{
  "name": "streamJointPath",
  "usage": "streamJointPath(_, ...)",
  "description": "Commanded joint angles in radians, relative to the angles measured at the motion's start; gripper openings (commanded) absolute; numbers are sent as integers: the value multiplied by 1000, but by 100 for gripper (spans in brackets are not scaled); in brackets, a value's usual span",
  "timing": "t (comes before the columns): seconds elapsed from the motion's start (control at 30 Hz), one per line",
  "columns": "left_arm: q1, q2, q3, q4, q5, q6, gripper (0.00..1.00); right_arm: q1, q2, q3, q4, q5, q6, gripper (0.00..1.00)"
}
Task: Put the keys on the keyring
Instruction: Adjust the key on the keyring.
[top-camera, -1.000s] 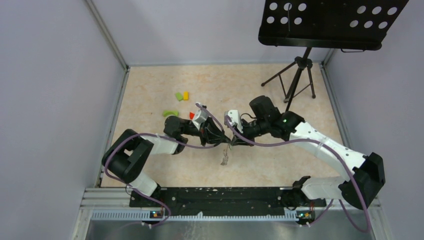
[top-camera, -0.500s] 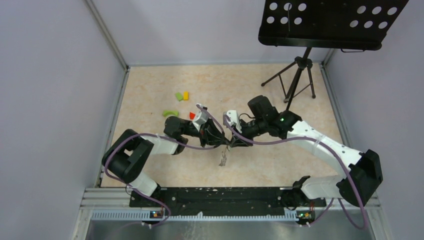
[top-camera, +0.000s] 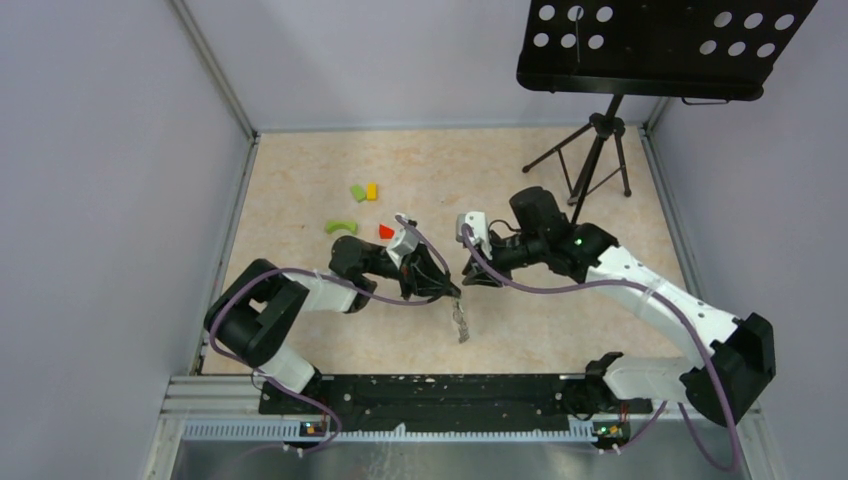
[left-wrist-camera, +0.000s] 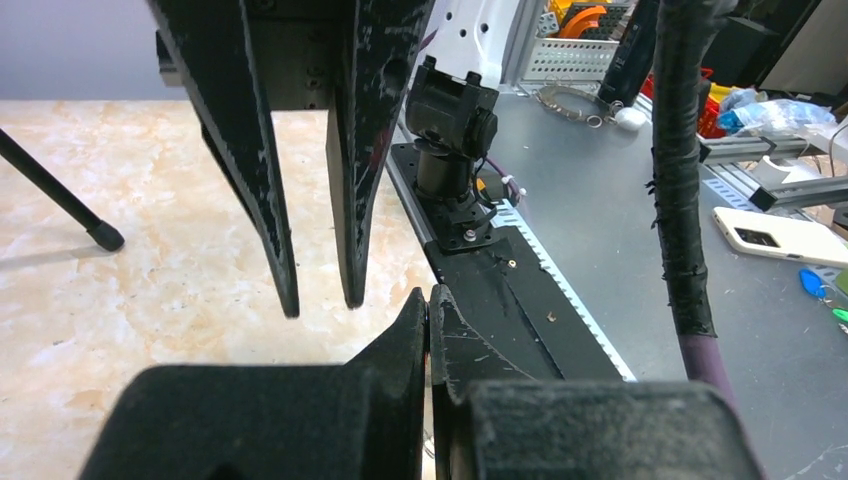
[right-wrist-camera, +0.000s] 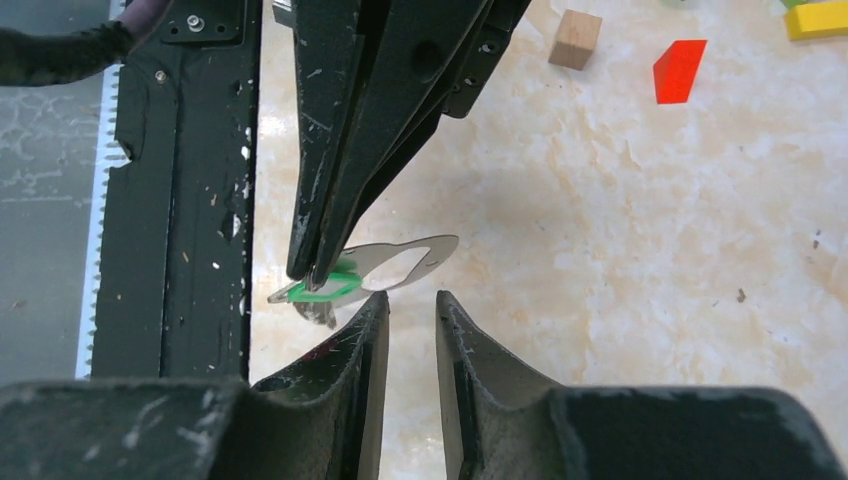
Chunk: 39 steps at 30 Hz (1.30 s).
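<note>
We start with the black two-finger left gripper. Its jaws are pressed fully together, pinching one end of the keyring, though right at the tips we cannot tell ring from tag. The black two-finger right gripper sits just beside the left gripper, tip facing tip. Its jaws are parted a little with nothing between them, and they stand just short of the free end of the loop. We judge the keyring to be light, stiff and springy, with smooth, slippery metal. A firm pinch across its flat band near one end should suit it, leaving the rest of the loop free for threading. The small thin silver-grey metal keys hang loosely below the left gripper's tips. We expect them to be light and rigid but quick to swing and twist, so each is best gripped flat across its head. As for looks, the keyring shows in the right wrist view as a thin, pale, shiny oval loop reaching out sideways from the left gripper. The keys are a small dull-grey cluster, and a small bright green plastic tag sits right at the pinch.
</note>
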Motion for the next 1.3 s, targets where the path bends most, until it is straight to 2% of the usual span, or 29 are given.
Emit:
streamJointPath(0.0, 5, -39, -1, 268, -29, 13, 0, -23, -74, -15, 34, -29, -13, 23)
streamJointPath(0.4, 32, -74, 10, 269, -121, -27, 0, -36, -122, -63, 82, -130, 22, 26)
streamJointPath(0.77, 35, -71, -8, 251, -217, -54, 0, -36, -142, -108, 223, -106, 123, 28)
streamJointPath(1.27, 36, -63, -13, 269, -232, -74, 0, -36, -107, -124, 264, -64, 145, 26)
